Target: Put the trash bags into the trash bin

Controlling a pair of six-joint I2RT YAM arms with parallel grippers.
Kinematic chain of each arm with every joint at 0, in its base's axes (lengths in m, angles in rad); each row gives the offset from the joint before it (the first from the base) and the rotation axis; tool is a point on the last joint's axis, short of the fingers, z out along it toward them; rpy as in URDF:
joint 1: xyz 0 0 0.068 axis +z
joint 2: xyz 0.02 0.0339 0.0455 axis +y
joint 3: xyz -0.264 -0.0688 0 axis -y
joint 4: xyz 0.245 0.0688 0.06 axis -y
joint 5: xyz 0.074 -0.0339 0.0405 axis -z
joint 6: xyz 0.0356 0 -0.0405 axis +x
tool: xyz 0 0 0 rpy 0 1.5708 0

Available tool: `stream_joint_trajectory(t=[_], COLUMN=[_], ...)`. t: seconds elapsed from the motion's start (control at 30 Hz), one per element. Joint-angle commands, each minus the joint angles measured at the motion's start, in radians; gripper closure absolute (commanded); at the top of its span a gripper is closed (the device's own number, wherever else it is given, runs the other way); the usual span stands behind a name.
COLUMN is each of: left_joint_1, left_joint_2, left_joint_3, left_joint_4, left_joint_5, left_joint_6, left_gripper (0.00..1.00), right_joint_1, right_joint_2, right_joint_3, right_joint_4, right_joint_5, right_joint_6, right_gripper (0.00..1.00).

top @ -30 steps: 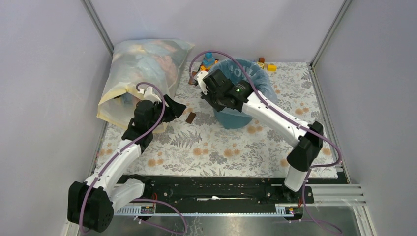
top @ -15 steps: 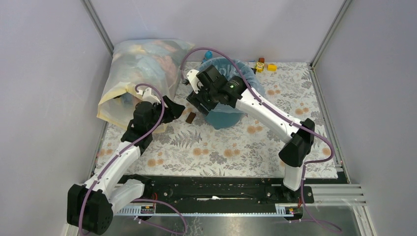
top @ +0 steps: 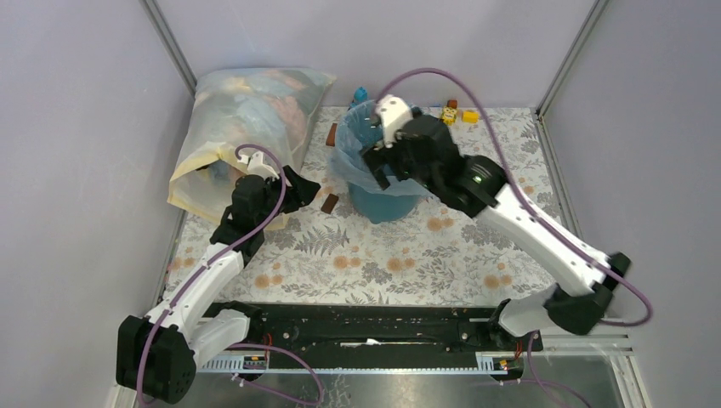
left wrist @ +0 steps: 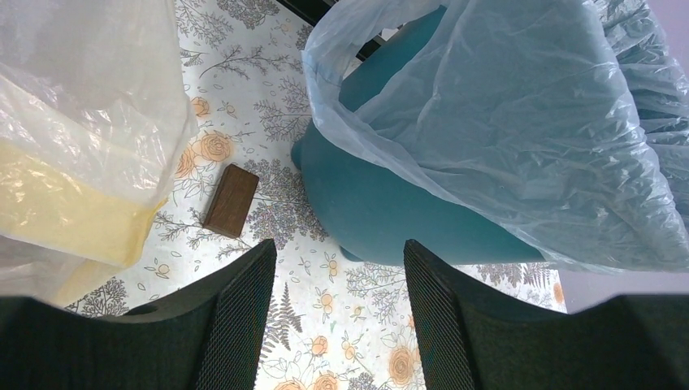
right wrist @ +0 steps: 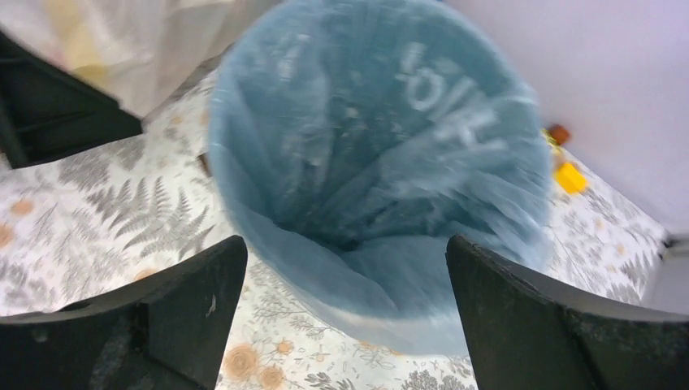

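Upper centre of the overhead view, the bag (top: 353,149) already lines the upright bin (top: 391,204), directly beneath my right end effector (right wrist: 345,244), which is spread wide and empty. My left end effector (left wrist: 337,248), also open and empty, waits lower left of the bin, well above the tabletop (top: 374,255).

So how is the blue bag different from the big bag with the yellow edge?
The blue trash bag is pale blue; the big stuffed bag is cloudy white with a yellow edge. The blue trash bag sits open in the teal trash bin, draped over its rim, and looks empty; the big stuffed bag lies on the table, full of things. Both are thin, crinkly, see-through plastic.
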Motion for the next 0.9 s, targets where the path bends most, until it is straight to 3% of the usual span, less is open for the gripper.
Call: stream_joint_trajectory(t=[0.0, 0.1, 0.33, 0.57, 0.63, 0.87], left_joint_1=[-0.002, -0.003, -0.004, -0.007, -0.007, -0.009], left_joint_2=[0.005, 0.013, 0.019, 0.018, 0.012, -0.004], left_joint_3=[-0.003, -0.004, -0.025, -0.047, -0.057, -0.096], left_joint_4=[0.047, 0.054, 0.082, 0.119, 0.132, 0.177], left_joint_5=[-0.003, 0.005, 0.017, 0.026, 0.024, -0.011], left_joint_6=[0.025, 0.027, 0.027, 0.025, 0.025, 0.039], left_gripper=[0.38, 0.38, 0.38, 0.37, 0.37, 0.35], right_joint_1=[-0.069, -0.243, -0.515, -0.789, -0.814, -0.816], right_joint_2=[-0.179, -0.335, -0.648, -0.665, -0.648, -0.649], right_joint_3=[-0.219, -0.408, -0.890, -1.133, -1.216, -1.584], right_joint_4=[0.199, 0.309, 0.582, 0.690, 0.807, 1.454], right_joint_5=[0.218, 0.119, 0.271, 0.129, 0.112, -0.101], right_joint_6=[0.074, 0.185, 0.347, 0.490, 0.450, 0.129], right_gripper=[0.00, 0.00, 0.00, 0.00, 0.00, 0.00])
